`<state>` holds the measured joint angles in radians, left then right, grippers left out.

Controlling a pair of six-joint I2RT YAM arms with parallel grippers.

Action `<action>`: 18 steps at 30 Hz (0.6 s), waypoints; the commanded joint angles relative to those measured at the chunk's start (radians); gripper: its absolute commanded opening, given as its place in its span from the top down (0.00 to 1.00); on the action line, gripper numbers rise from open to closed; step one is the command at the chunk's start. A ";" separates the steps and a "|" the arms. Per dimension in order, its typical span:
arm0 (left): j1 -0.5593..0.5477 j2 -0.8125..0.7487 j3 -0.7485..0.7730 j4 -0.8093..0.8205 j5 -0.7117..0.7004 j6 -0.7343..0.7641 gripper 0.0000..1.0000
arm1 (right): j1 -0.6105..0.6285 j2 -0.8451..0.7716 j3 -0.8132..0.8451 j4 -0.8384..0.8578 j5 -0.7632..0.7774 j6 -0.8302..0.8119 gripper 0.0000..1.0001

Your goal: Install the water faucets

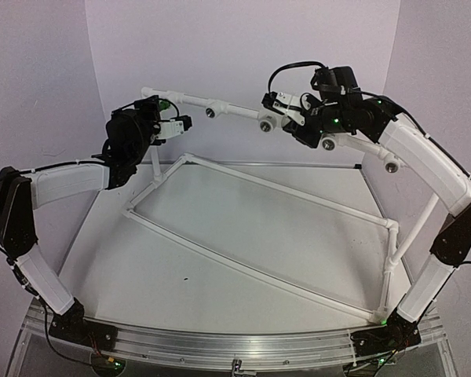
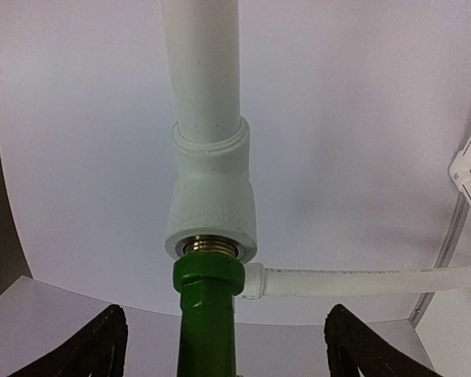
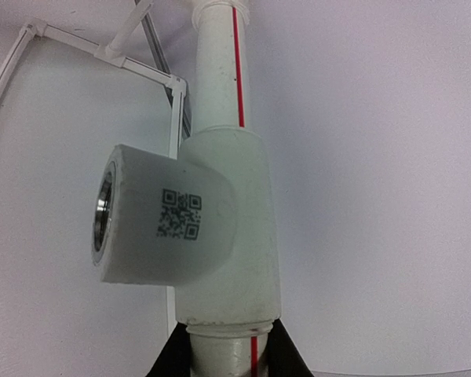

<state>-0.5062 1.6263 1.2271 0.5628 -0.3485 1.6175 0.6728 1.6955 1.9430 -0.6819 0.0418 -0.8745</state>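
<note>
A green water faucet (image 2: pixel 208 314) sits with its brass thread in the socket of a white tee fitting (image 2: pixel 212 212) at the left end of the raised pipe. In the left wrist view, my left gripper (image 2: pixel 225 330) stands wide open, with both black fingers (image 2: pixel 102 345) well apart from the green body. In the top view the faucet (image 1: pixel 166 103) shows just above the left gripper (image 1: pixel 175 119). My right gripper (image 3: pixel 226 357) is shut on the white red-striped pipe (image 3: pixel 220 71), just below a tee fitting (image 3: pixel 220 236) with a QR code. From the top, the right gripper (image 1: pixel 282 107) is mid-pipe.
A white pipe frame (image 1: pixel 259 188) lies as a rectangle on the table, with upright posts (image 1: pixel 392 263) carrying the raised pipe. More tee fittings with dark round sockets sit along that pipe (image 1: pixel 210 111), (image 1: pixel 328 144), (image 1: pixel 391 166). Purple walls close the back and sides.
</note>
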 commanded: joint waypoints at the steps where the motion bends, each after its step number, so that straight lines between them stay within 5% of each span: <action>1: -0.023 -0.066 -0.029 -0.021 0.028 -0.036 0.01 | 0.080 -0.061 -0.016 -0.194 -0.192 0.060 1.00; 18: -0.124 -0.286 -0.162 -0.213 0.006 -0.177 0.00 | 0.081 -0.007 0.020 -0.173 -0.134 0.135 1.00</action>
<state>-0.5966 1.3963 1.0641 0.3858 -0.3206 1.4827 0.7273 1.6863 1.9497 -0.7156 -0.0229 -0.8608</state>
